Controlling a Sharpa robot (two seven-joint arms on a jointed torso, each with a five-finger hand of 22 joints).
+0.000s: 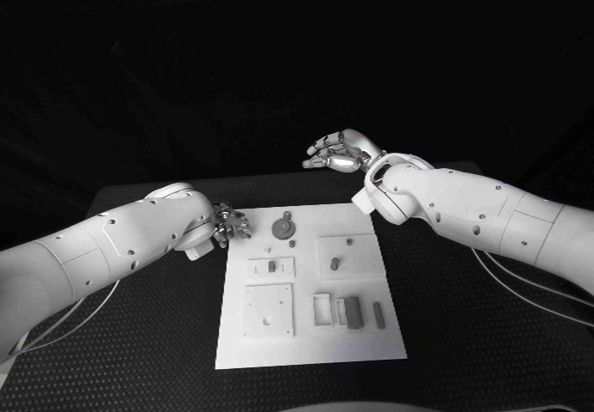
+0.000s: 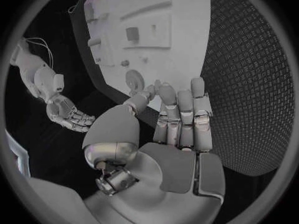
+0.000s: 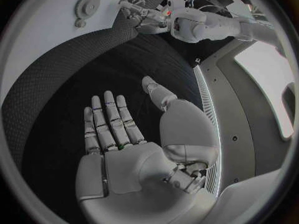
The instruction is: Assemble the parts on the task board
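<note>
From the head view, a small part looks picked already: the left hand [image 1: 221,225] hovers at the task board [image 1: 310,343] edge, the round gear part [image 1: 283,228] just beyond its fingertips. Next it must carry over and place the small part. Left wrist view: fingers [image 2: 184,119] curled, likely holding something small. Right wrist view: right hand [image 3: 118,144] spread, empty, well apart from the board.

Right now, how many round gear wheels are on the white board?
1: the gear wheel lies at the task board's far end, near the left hand. Smaller ones may be too small to tell.
</note>
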